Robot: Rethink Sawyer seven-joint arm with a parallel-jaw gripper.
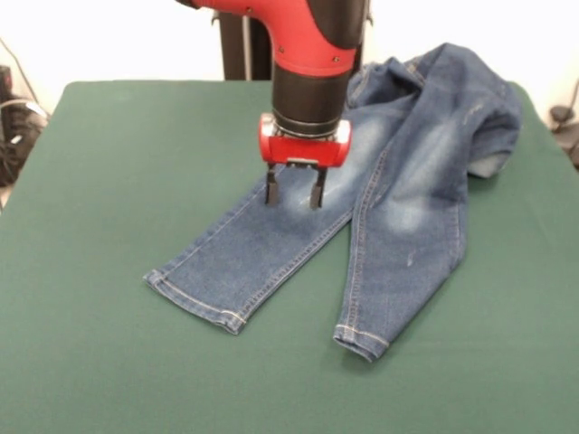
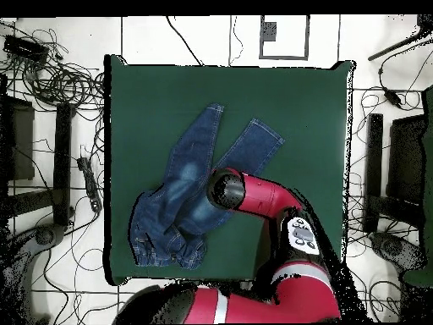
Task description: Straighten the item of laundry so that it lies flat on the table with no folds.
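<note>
My gripper, fingers apart and empty, hovers over the jeans' thigh; next I'd judge the bunched waistband needs pulling flat.

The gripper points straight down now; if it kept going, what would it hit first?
Most likely the jeans: the gripper hangs open just over one leg, near the thigh. How much gap remains is hard to judge.

Pale floor strewn with cables

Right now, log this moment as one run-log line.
end effector: open, above thigh | jeans: legs spread, waist bunched at edge | table: green | flat: no
</note>
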